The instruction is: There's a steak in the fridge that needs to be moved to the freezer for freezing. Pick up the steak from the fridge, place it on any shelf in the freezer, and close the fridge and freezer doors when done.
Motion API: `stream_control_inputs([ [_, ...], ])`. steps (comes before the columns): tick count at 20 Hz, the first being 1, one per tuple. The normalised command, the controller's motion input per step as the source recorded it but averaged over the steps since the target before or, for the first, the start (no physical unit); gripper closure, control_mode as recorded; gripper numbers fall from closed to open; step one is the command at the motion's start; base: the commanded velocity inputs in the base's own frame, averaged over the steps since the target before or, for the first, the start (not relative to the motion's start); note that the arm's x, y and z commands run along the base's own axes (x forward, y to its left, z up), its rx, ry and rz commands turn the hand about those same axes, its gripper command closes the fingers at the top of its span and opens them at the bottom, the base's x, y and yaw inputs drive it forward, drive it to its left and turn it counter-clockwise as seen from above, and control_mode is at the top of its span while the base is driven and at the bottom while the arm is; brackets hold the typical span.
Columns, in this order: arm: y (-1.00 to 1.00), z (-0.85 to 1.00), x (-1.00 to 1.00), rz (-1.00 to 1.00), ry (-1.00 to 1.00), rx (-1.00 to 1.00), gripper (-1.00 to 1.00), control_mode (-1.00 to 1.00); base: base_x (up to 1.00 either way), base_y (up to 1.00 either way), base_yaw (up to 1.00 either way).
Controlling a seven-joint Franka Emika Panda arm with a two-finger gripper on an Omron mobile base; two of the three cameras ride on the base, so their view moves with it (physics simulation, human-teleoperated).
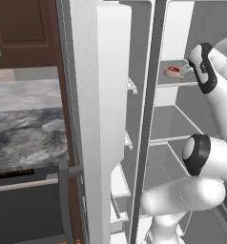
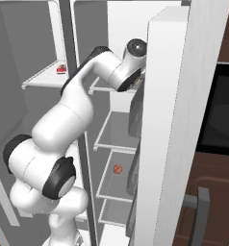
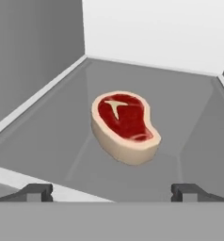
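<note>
The tool [image 3: 112, 192] has its two dark fingertips [image 3: 36, 192] wide apart, and nothing is between them. It hovers in front of the steak [image 3: 125, 126] and does not touch it; the steak lies a little beyond the tips, between their two lines. The steak is a flat red piece with a pale thick edge and a small white mark on the top. It lies flat on a grey shelf [image 3: 52, 136] of the fridge [image 1: 182, 114], near the middle of this shelf, apart from the side wall and from the white back wall.

In the left base view the steak [image 1: 173, 71] is on an upper shelf of the wider compartment, and the white arm [image 1: 208, 71] reaches to it from the right. In the right base view the steak [image 2: 61, 69] is hidden; the small red spot is another thing, on a shelf of the other compartment.

Lower in the fridge, a small orange ball [image 2: 117, 169] lies on another shelf.

The fridge door [image 2: 174, 125] stands open at the right of the arm. The freezer door [image 1: 98, 119] also stands open, with its dark bar handle [image 1: 63, 200] at the outer side. Left of it is a grey marbled counter top [image 1: 25, 128].
</note>
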Motion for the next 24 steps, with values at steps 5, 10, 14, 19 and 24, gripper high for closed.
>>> stream_control_inputs([
  [5, 0.00, -0.20, 0.36, 0.00, 0.05, -0.02, -1.00, -1.00, 0.00, 0.00, 0.00],
  [10, 0.00, -0.31, 0.44, 0.05, 0.04, -0.02, -1.00, -1.00, 0.00, 0.00, 0.00],
  [14, 0.00, -0.24, 0.48, 0.06, 0.00, 0.00, -1.00, -1.00, 0.00, 0.00, 0.00],
  [19, -0.04, -0.09, 0.42, 0.08, 0.05, 0.00, -1.00, -1.00, 0.00, 0.00, 0.00],
  [24, 0.00, -0.08, 0.39, 0.04, 0.01, 0.00, -1.00, -1.00, 0.00, 0.00, 0.00],
])
